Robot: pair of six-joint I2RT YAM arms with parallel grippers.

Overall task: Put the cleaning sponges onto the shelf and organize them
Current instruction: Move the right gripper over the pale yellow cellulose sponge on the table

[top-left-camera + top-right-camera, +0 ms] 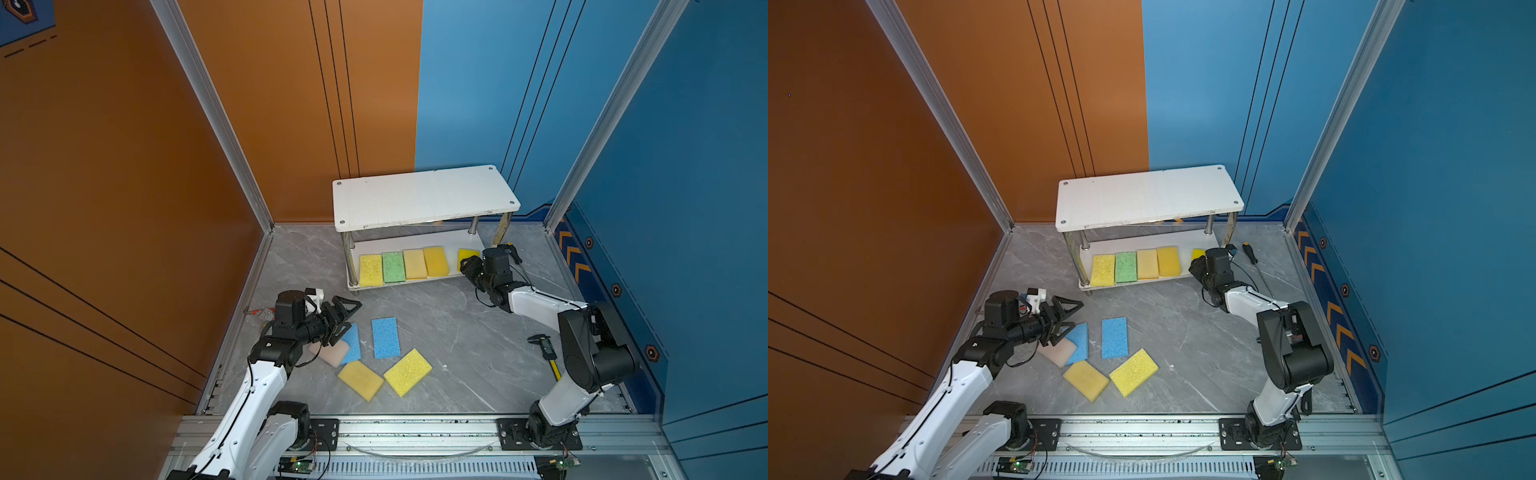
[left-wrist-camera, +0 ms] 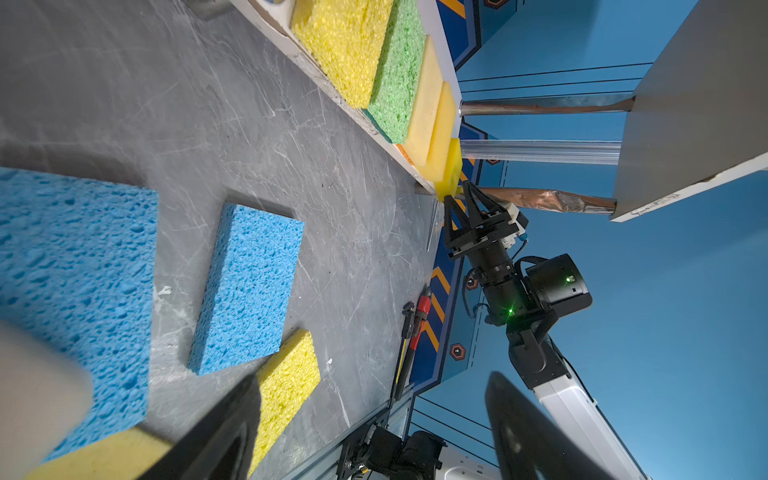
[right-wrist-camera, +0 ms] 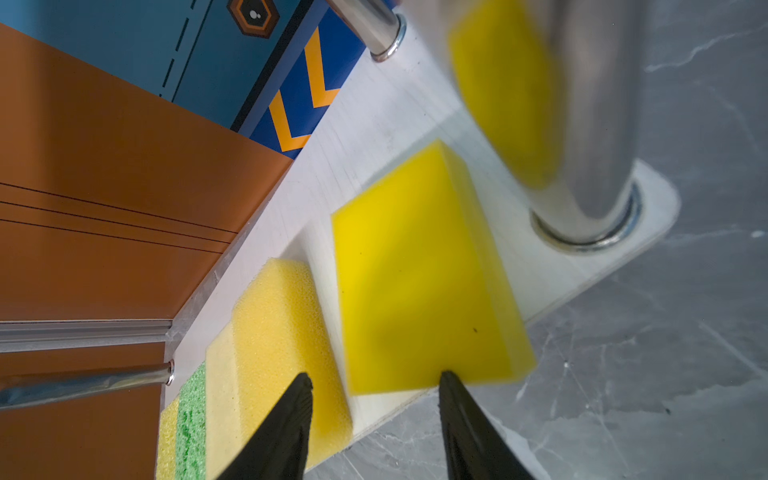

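While flat, yellow sponge (image 3: 415, 270) lengthwise front-to-back.

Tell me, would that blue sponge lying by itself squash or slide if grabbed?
Probably squashy: the blue sponge shows open pores. Likely light, being airy foam. Lying flat on the smooth grey table, it would probably slide rather than roll or tip.
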